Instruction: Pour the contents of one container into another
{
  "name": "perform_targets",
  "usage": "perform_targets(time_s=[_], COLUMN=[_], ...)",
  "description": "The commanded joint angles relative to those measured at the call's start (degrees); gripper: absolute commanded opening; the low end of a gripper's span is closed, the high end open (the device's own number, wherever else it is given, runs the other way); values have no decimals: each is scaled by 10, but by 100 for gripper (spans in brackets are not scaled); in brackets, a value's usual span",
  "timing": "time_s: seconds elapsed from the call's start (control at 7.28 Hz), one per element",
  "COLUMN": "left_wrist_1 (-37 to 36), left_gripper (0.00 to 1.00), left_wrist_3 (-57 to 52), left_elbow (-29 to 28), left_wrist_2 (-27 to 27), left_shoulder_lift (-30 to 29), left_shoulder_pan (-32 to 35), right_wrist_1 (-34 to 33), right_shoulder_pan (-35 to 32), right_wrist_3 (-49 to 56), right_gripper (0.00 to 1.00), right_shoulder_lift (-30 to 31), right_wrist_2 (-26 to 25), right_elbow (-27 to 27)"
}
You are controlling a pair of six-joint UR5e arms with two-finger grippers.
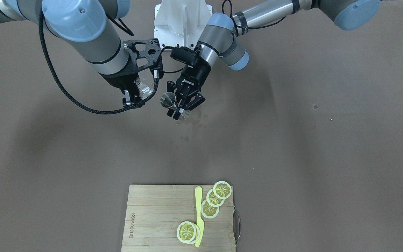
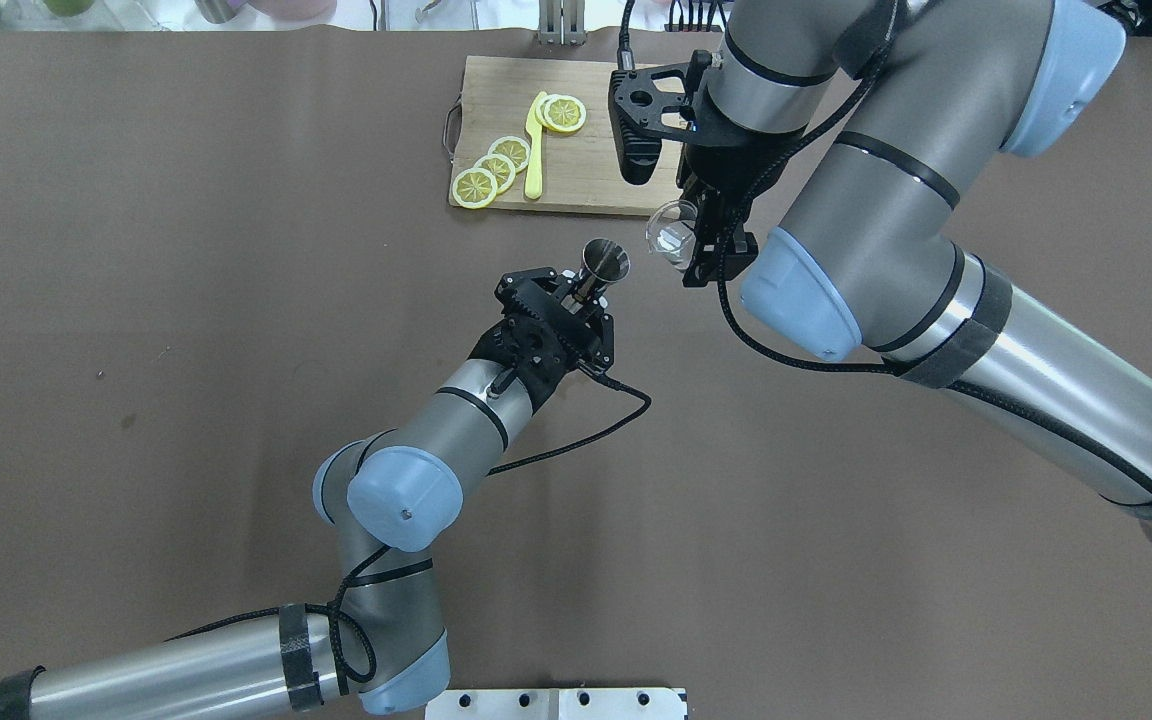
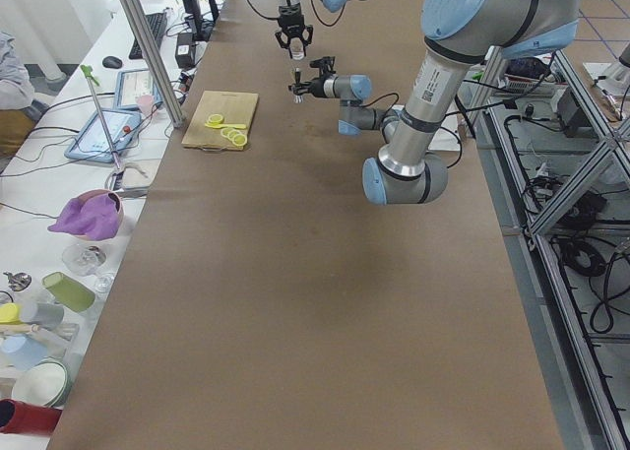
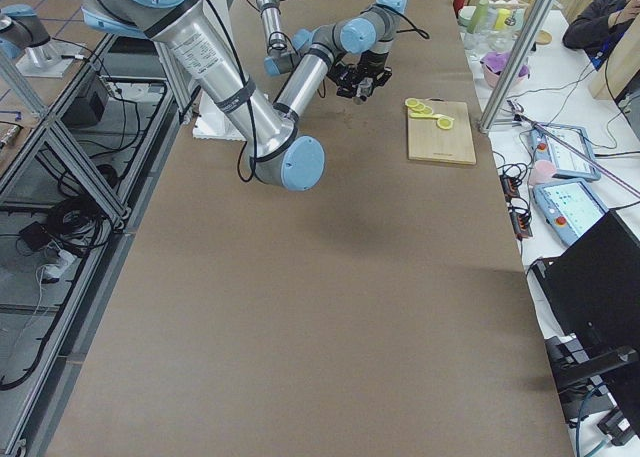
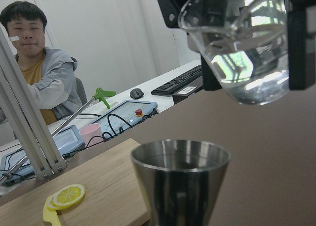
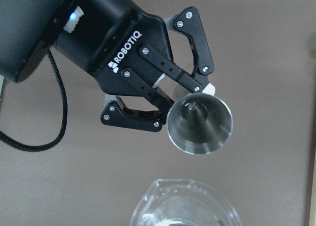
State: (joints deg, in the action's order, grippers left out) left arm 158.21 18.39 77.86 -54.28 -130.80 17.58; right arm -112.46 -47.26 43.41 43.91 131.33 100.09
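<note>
Both arms are silver-grey tubes; the right arm (image 1: 93,42) fills the front view's upper left, the left arm (image 1: 219,40) its upper middle. Pale blue round caps (image 1: 73,15) close the joints, each with a centre screw. A black braided cable (image 1: 103,112) loops beside the right arm. The left claw (image 6: 183,103) is black, screw-studded, lettered "ROBOTIQ" in white. The base (image 1: 182,21) is white.
</note>
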Motion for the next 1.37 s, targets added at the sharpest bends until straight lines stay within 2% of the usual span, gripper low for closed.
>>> perform_targets(time_s=[0.0,0.69,1.24], left_wrist_1=[0,1,1], left_gripper=[0,0,0], left_wrist_3=[0,-5,0], left_elbow=[1,4,5], left_wrist_2=[0,1,1], left_shoulder_lift=[-2,-1,0], left_shoulder_pan=[0,0,0], right_wrist_1=[-38,-90,-109], right_shoulder_pan=[4,13,13], right_wrist_3=[14,15,19], right_gripper=[0,0,0], right_shoulder_lift=[-22,-43,-82], right_wrist_2=[-3,-18,-29], right_elbow=[-13,-27,-75])
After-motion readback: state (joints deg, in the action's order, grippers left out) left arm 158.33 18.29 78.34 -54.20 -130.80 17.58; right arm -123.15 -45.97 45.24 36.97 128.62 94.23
